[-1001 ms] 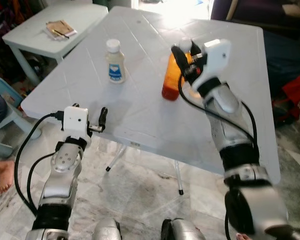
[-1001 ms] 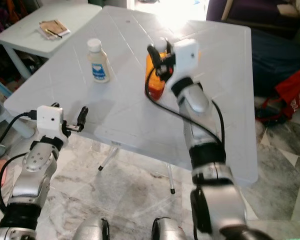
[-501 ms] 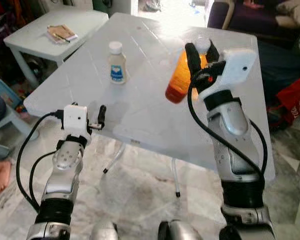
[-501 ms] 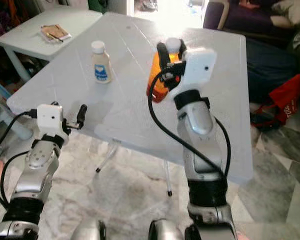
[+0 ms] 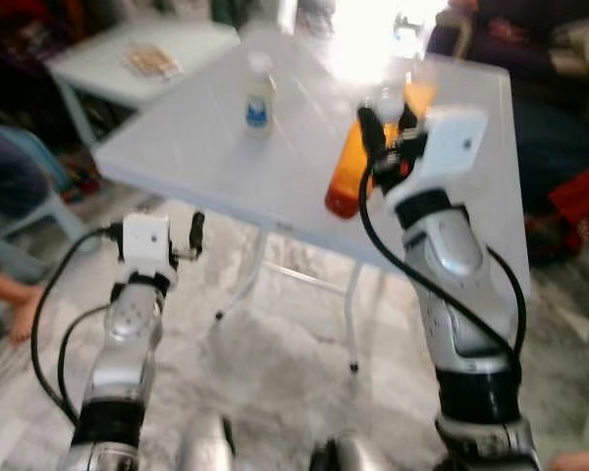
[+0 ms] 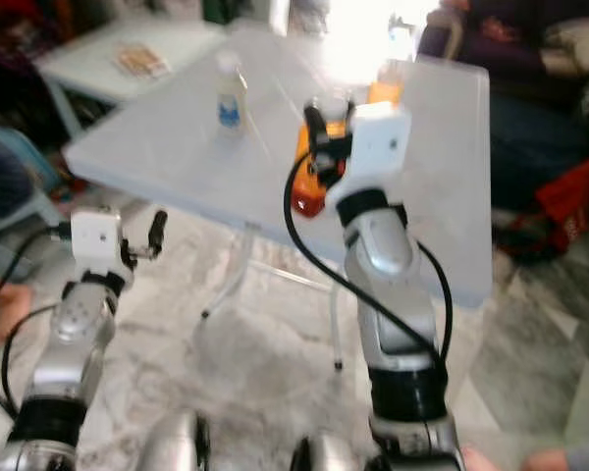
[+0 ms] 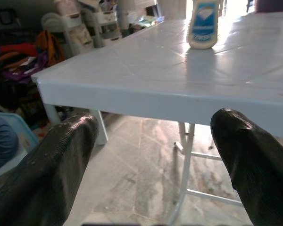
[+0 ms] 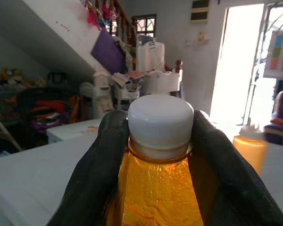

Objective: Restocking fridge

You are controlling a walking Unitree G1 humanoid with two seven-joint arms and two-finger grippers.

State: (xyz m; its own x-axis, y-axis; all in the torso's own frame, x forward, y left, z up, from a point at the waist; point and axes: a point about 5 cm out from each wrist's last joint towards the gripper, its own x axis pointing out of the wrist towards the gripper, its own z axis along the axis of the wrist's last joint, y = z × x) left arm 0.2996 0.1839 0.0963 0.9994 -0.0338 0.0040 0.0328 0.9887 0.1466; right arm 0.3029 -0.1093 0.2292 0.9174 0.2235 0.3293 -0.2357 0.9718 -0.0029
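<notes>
**Orange bottle in the right gripper, clear of the table**

I had the right gripper clamped on the orange juice bottle, its two black fingers pinching the neck just under the white cap. The bottle hung off the fingertips, long axis tilted, base pointing toward seven o'clock, over the near edge of the white folding table. That mattered most to me: the load sat below and ahead of the grip, so I judged any swing toward the fridge would pivot at the neck.

The left gripper was spread wide and empty, low at the table's near edge. The white bottle with the blue label stood upright at about twelve o'clock from it, so the left arm was the nearer one. A second orange bottle stood at the far side.
</notes>
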